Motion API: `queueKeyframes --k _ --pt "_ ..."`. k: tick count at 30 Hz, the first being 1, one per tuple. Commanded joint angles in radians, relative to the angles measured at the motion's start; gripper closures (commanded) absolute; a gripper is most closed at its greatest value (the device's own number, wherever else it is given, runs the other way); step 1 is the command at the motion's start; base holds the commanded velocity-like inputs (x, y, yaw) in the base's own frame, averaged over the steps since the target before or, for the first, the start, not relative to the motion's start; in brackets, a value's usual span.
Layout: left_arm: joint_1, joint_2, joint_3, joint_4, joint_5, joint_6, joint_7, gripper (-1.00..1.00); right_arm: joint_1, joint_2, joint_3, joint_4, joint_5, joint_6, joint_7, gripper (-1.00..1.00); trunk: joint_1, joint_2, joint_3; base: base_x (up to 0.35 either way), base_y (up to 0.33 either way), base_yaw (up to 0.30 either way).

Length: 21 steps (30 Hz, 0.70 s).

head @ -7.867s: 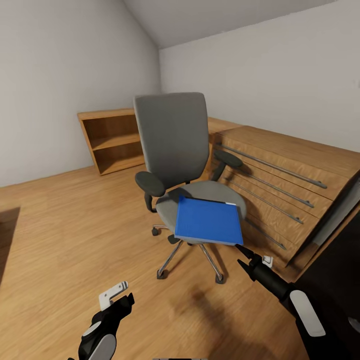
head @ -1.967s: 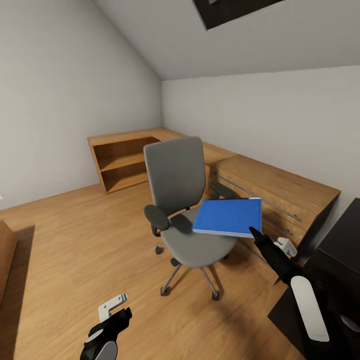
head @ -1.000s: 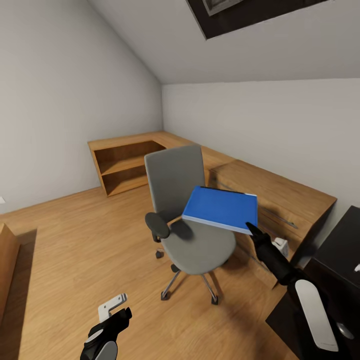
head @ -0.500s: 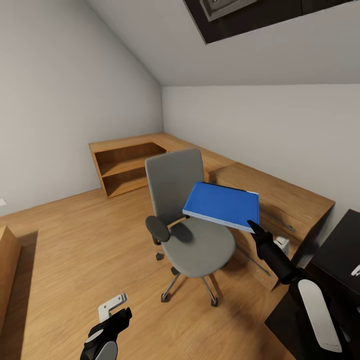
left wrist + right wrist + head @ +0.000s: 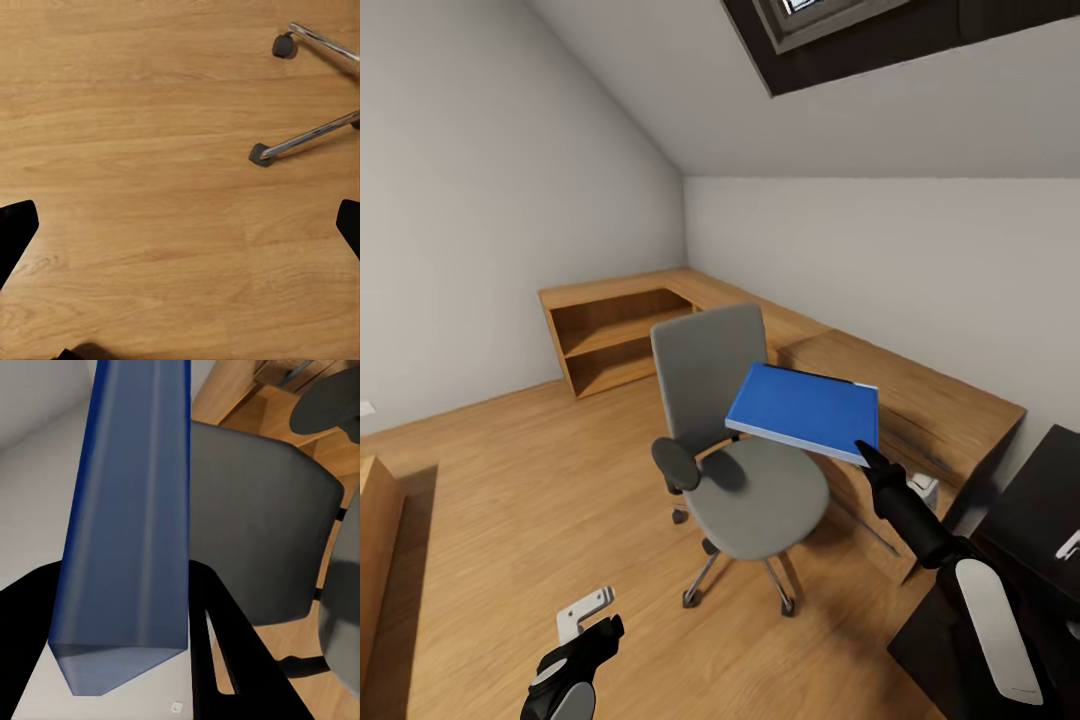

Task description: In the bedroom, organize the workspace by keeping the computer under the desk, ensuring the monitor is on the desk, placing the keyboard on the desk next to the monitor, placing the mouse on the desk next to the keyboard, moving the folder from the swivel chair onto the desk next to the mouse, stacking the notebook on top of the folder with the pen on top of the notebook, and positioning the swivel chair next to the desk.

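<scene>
Right end effector (image 5: 863, 455) was clamped on the blue folder's (image 5: 805, 411) corner, holding it up clear of the swivel chair (image 5: 745, 470) seat. Folder's picked up, but still needed carrying to the black table (image 5: 1050, 500) on the right. Left end effector (image 5: 592, 610) hung spread apart over the floor.

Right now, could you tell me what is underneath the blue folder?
The folder is lifted clear in the right hand. Below it sits the swivel chair, its grey seat bare where visible. The seat's far edge and right armrest are covered by the folder.
</scene>
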Motion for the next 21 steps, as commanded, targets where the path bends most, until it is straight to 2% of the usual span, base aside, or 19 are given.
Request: queueKeyframes --k 1,6,18,20,21 --pt "-0.001 0.001 -0.002 -0.001 0.004 0.004 0.007 -1.00 -0.001 0.001 -0.003 -0.001 -0.005 0.007 -0.002 1.00 -0.004 0.007 0.002 0.000 0.000 0.000" --pt "-0.001 0.001 -0.003 -0.001 0.004 0.004 0.007 -1.00 -0.001 0.001 -0.003 -0.001 -0.005 0.007 -0.002 1.00 -0.023 0.042 0.016 0.000 0.000 -0.061" --pt "-0.001 0.001 -0.001 0.000 0.006 0.003 0.007 -1.00 -0.001 0.000 -0.004 -0.001 -0.005 0.005 0.000 1.00 -0.069 0.126 0.040 0.000 0.000 -0.163" --pt "-0.001 0.001 -0.002 0.042 0.008 0.002 0.006 -1.00 -0.001 0.000 -0.004 -0.001 -0.005 0.004 0.001 1.00 -0.077 0.140 0.044 0.000 0.000 -0.172" --pt "-0.001 0.001 -0.006 0.104 0.007 0.001 0.005 -1.00 -0.001 -0.001 -0.006 -0.001 -0.004 0.004 0.001 1.00 -0.081 0.147 0.046 0.000 0.000 -0.172"
